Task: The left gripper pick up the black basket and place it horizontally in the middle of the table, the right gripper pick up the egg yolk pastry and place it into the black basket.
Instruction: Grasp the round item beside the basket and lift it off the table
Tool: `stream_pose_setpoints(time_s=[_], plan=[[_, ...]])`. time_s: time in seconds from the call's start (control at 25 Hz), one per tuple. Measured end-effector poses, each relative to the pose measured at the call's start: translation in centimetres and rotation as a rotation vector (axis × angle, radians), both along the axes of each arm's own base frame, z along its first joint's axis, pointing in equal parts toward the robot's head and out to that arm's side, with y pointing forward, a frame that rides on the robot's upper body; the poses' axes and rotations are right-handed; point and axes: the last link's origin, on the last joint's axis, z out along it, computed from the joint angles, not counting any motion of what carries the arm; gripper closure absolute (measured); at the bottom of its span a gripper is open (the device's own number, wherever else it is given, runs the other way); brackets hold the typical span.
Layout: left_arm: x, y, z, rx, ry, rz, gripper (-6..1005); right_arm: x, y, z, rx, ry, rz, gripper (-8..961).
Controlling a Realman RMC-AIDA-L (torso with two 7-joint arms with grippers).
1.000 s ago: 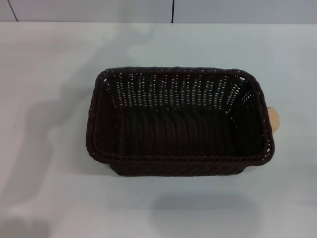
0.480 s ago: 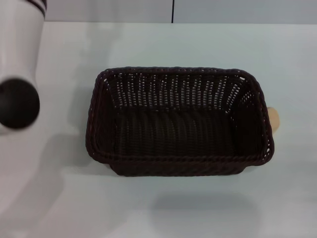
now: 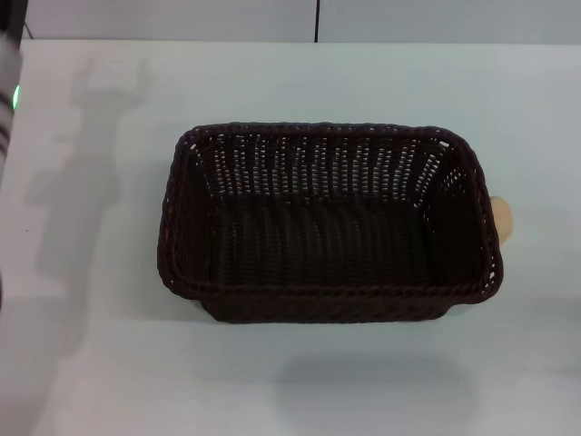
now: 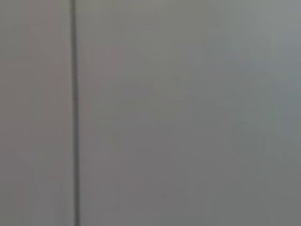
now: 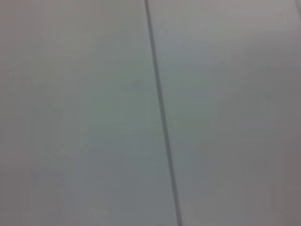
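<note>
The black basket [image 3: 331, 222] stands lengthwise across the middle of the white table [image 3: 300, 381], open side up and empty. The egg yolk pastry [image 3: 502, 221] lies on the table against the basket's right end, mostly hidden by the rim. Only a sliver of my left arm [image 3: 7, 100], with its green light, shows at the far left edge, well clear of the basket. A dark bit at the top left corner may be the left gripper [image 3: 11, 16]. The right gripper is out of view. Both wrist views show only a plain grey surface.
The arm's shadow [image 3: 86, 182] falls on the table's far left. A grey wall with a dark vertical seam [image 3: 317, 20] runs behind the table. The same kind of seam shows in the left wrist view [image 4: 73, 113] and the right wrist view [image 5: 162, 113].
The left arm, large at the left half a second ago, has swung out to the far left edge. Its shadow now lies on the table's far left. Basket and pastry have not moved.
</note>
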Motion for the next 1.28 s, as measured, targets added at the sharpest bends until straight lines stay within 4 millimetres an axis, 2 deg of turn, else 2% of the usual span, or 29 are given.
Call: stream_pose_setpoints(time_s=[0.04, 0.2, 0.4, 0.56, 0.64, 0.96, 1.28], plan=[[-1.4, -0.4, -0.2, -0.01, -0.007, 0.014, 170, -0.1, 0.1, -0.2, -0.014, -0.001, 0.008, 197], [-4.6, -1.5, -0.8, -0.033, 0.062, 0.084, 170, -0.7, 0.8, -1.0, -0.078, -0.015, 0.052, 196], [-6.7, -2.6, -1.2, -0.056, 0.085, 0.148, 170, -1.2, 2.6, -2.7, -0.203, -0.021, 0.078, 196], [-7.3, -3.0, -1.4, -0.067, 0.094, 0.171, 170, -1.5, 3.9, -4.1, -0.294, -0.028, 0.077, 197], [-8.4, -2.9, -2.2, -0.132, 0.093, 0.235, 170, -1.7, 4.6, -4.8, -0.336, -0.026, 0.074, 197], [-9.0, -3.1, -2.6, -0.153, 0.094, 0.266, 170, -2.3, 6.0, -7.1, -0.467, -0.031, 0.067, 197], [-8.8, -2.9, -2.9, -0.164, 0.099, 0.266, 170, -3.0, 7.1, -8.3, -0.545, -0.053, 0.078, 196]])
